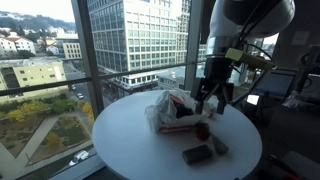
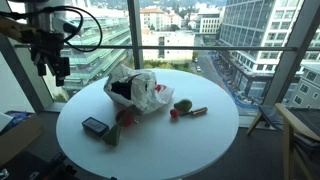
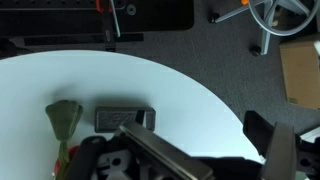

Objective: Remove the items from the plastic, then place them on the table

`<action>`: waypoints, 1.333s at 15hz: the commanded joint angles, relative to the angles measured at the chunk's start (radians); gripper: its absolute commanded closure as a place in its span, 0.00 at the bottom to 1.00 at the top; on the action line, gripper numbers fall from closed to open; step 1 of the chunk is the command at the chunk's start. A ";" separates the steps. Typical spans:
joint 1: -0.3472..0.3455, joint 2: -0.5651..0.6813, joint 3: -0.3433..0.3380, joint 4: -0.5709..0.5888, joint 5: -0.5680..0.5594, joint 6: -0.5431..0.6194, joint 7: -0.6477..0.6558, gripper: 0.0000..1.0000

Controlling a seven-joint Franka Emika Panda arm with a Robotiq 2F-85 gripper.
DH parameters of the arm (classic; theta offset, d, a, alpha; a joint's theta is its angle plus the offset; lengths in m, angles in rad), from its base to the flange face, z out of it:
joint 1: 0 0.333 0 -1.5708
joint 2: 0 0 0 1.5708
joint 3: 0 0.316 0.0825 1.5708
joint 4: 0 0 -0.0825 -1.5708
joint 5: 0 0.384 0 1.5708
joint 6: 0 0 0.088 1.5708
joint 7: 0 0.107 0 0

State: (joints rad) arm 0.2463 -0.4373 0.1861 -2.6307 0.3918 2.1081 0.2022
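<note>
End effector hangs near the table rim, apart from the plastic bag

You're probably in a high-rise office: floor-to-ceiling glass windows facing city blocks, round white table, grey carpet.

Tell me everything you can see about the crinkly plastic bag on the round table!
The plastic bag is whitish and partly see-through, crumpled into a loose heap, with red print on its side. It lies on the round white table, on the half nearer the windows. Its top looks open, and something dark shows inside. A green item lies close beside it; whether they touch is unclear. The claw is off to the side, not holding the bag.
</note>
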 commanded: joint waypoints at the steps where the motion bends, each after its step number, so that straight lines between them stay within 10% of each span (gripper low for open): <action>1: -0.006 -0.001 0.005 0.003 0.002 -0.004 -0.002 0.00; 13: -0.034 0.092 0.021 0.018 -0.022 0.061 0.047 0.00; 20: -0.253 0.433 0.116 0.174 -0.482 0.416 0.286 0.00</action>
State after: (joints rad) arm 0.1341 -0.1544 0.2155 -2.5706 0.1052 2.4453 0.3665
